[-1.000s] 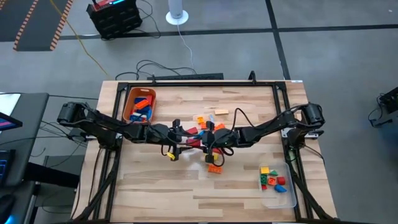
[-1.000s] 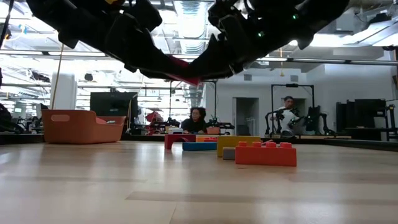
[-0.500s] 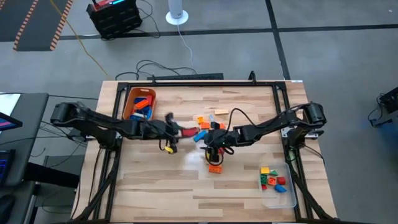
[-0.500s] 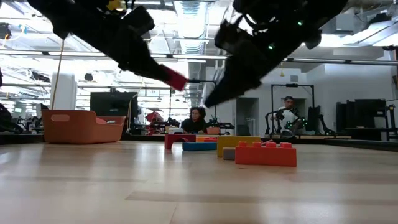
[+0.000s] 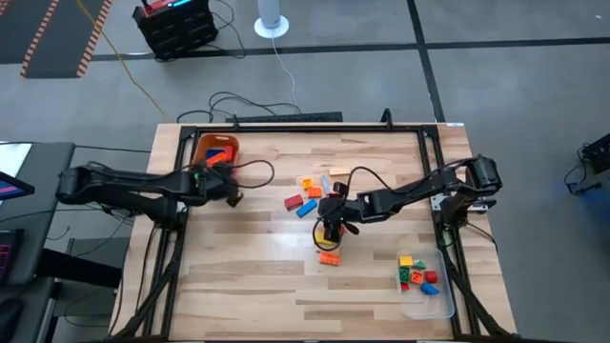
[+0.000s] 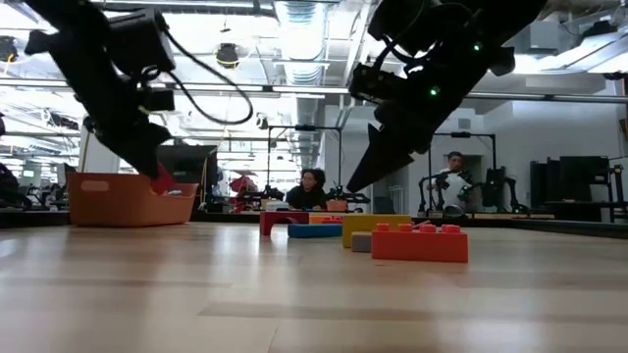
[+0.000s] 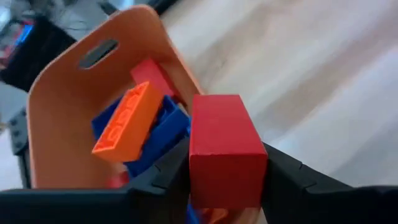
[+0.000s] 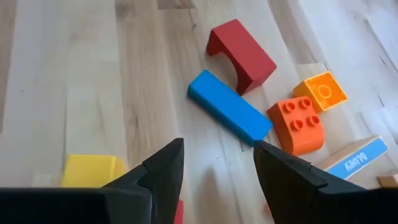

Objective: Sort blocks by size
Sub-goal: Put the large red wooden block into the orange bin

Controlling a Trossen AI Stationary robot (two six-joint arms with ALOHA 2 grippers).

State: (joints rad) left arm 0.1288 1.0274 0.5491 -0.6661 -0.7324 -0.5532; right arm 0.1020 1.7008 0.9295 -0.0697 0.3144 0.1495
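Left gripper (image 7: 227, 180) clamped on red block (image 7: 225, 149) above orange bin (image 7: 68, 124), lower end hidden between fingers; right gripper (image 8: 214, 168) spread wide and empty over loose blocks (image 5: 307, 195) mid-table, yellow block (image 8: 90, 171) partly cut off behind one finger.

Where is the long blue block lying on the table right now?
In the high view the long blue block lies mid-table, between a red block and the right tool, which hovers open beside it.
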